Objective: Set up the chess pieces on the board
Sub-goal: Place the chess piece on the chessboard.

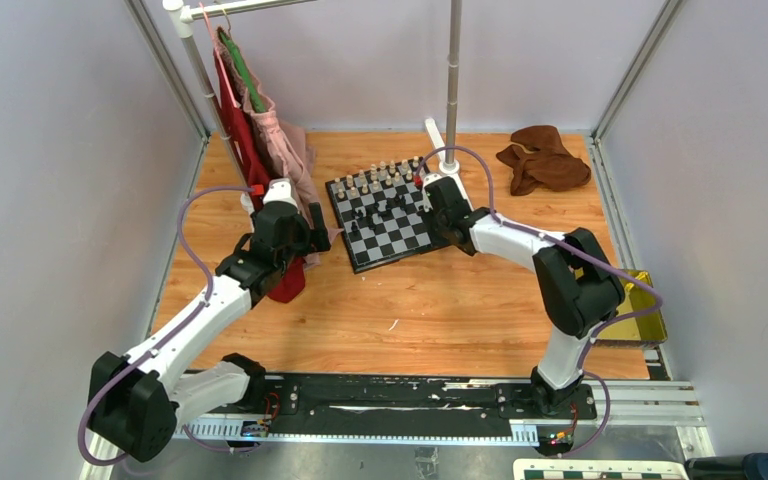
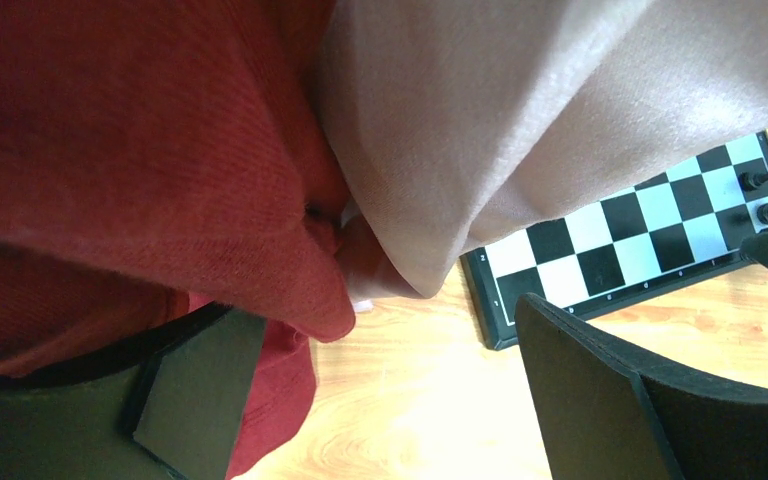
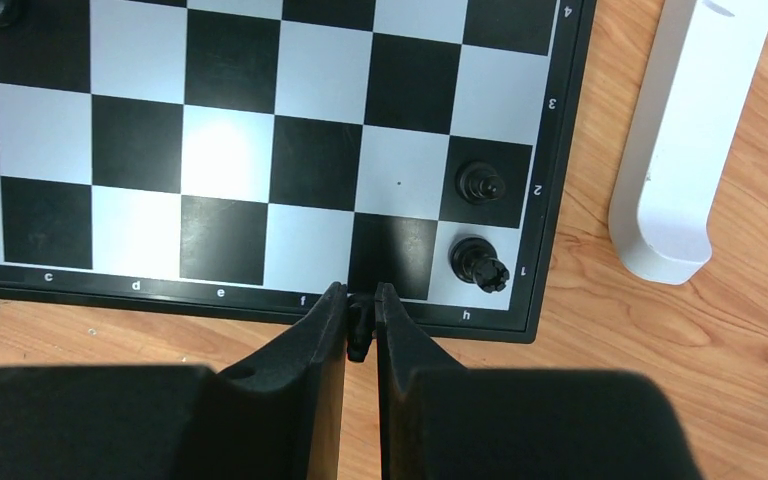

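Left claw (image 2: pixel 390 312): spread wide and holding nothing, left of centre in the overhead view. It is nosed into the hanging red garment (image 2: pixel 140 150) and pink garment (image 2: pixel 560 100). Cloth fills most of the left wrist view and drapes down just beside the board (image 2: pixel 650 240) corner. Risk: a sweep of that arm toward the right could snag a fold and drag it over the board, toppling what stands there.

Board sits at centre-top of the overhead view, angled. Cream pieces (image 1: pixel 375 180) line its far edge; scattered black pieces (image 1: pixel 380 210) stand mid-board, not in rows.

Right claw (image 3: pixel 360 296): nearly pressed together, pinching a small held piece (image 3: pixel 359 330), black, at bottom centre of the right wrist view. It hangs right over the lettered border between files f and h. Its kind can't be told, the fingers hide most of it.

Risks:
- Release over the border instead of a square, so it tips or lands off-square.
- Opening fingers could clip the h1 piece (image 3: pixel 480 265), just beside on the right; the h2 piece (image 3: pixel 480 183) above looks less exposed.
- White rack foot (image 3: pixel 675 150) at far right is near the board edge, so the wrist could bump it.
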Motion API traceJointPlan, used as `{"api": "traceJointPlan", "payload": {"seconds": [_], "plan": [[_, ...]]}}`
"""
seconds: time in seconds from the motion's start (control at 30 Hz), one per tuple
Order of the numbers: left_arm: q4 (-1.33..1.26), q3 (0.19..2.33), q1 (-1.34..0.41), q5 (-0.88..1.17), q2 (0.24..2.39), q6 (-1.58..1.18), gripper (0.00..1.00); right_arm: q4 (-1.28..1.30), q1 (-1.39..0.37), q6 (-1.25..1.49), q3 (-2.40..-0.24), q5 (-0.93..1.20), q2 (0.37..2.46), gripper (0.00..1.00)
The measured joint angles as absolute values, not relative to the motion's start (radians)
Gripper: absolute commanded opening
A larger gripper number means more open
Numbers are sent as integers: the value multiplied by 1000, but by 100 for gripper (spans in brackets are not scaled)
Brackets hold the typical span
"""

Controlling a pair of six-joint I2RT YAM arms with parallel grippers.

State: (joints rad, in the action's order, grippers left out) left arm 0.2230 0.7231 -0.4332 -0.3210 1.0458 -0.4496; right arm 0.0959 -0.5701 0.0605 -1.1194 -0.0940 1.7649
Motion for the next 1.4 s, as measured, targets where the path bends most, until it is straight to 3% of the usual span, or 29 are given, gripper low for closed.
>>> {"api": "traceJointPlan", "payload": {"seconds": [1.4], "plan": [[222, 711, -433, -320, 1080, -457, 100, 60, -531, 60, -1153, -52, 1828, 8]]}}
